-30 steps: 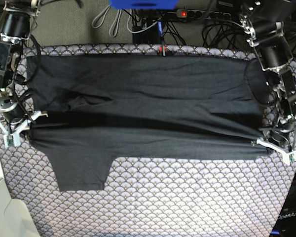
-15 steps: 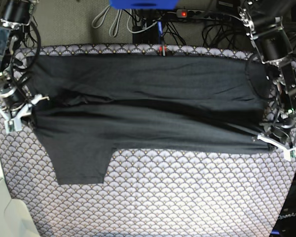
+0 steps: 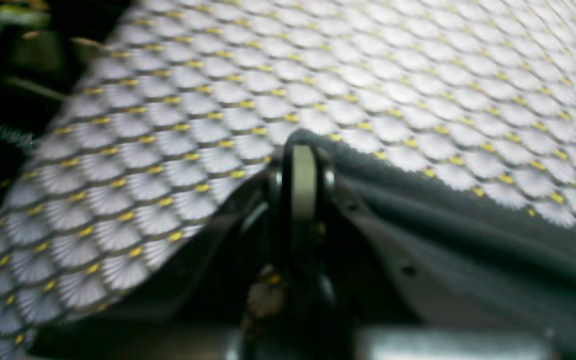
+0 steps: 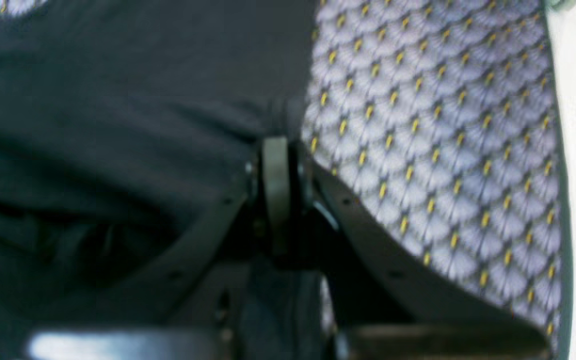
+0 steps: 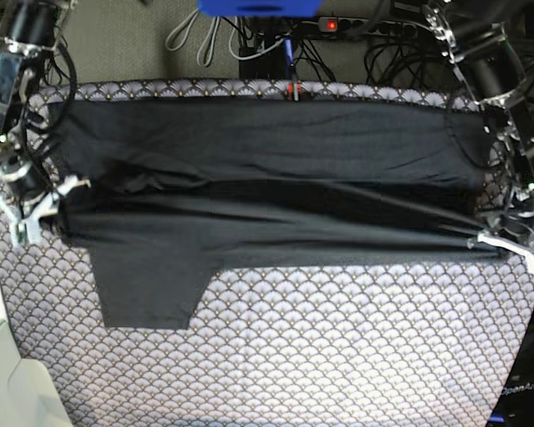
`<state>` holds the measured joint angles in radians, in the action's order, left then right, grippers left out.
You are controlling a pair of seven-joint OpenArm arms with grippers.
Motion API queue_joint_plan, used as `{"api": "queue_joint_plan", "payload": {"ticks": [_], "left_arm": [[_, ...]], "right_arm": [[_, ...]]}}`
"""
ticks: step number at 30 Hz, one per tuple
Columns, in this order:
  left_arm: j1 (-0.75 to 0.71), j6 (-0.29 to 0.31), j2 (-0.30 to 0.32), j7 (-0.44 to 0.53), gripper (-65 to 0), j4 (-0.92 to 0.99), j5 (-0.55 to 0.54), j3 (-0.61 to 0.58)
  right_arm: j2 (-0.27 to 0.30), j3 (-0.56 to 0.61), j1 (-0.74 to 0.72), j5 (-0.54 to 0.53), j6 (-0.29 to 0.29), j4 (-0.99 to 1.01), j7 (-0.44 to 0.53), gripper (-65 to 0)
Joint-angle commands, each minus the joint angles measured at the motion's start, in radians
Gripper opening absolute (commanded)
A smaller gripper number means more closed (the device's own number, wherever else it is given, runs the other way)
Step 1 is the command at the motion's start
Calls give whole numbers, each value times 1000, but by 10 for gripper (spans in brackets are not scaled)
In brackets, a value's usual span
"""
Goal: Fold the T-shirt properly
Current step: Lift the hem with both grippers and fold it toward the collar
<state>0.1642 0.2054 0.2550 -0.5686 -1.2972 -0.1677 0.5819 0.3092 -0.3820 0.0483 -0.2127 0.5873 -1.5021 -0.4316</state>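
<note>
T-shirt stretched between my two end effectors

My left end effector (image 5: 507, 242) and right end effector (image 5: 37, 212) each pinch an edge of the dark T-shirt (image 5: 267, 191), spread wide across the scallop-print counter (image 5: 338, 356); one sleeve hangs nearest, logo hidden, wrist views blurred.

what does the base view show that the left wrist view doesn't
Only the base view: the whole T-shirt spread out, its sleeve hanging toward the front edge, the right gripper, and cables behind the table. Only the left wrist view: the left gripper close up, fingers shut on the shirt's edge. Both: dark shirt on the scallop-print cloth.
</note>
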Motion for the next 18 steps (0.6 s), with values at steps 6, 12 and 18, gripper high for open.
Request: {"api": "queue_joint_plan", "payload": {"ticks": [6,12,18], "left_arm": [[53,-2,14,28,-644,15,-3,-49],[84,-2,14,35,-644,66,-3,-72],[157,-2,14,37,-644,172,3,-72]], "right_arm": [[37,59,-136,-8,4,136,-11,-650],[43,85,-190,-8,4,220,-8,-650],[60,97,-245,-4,4,285,-8,-650]]}}
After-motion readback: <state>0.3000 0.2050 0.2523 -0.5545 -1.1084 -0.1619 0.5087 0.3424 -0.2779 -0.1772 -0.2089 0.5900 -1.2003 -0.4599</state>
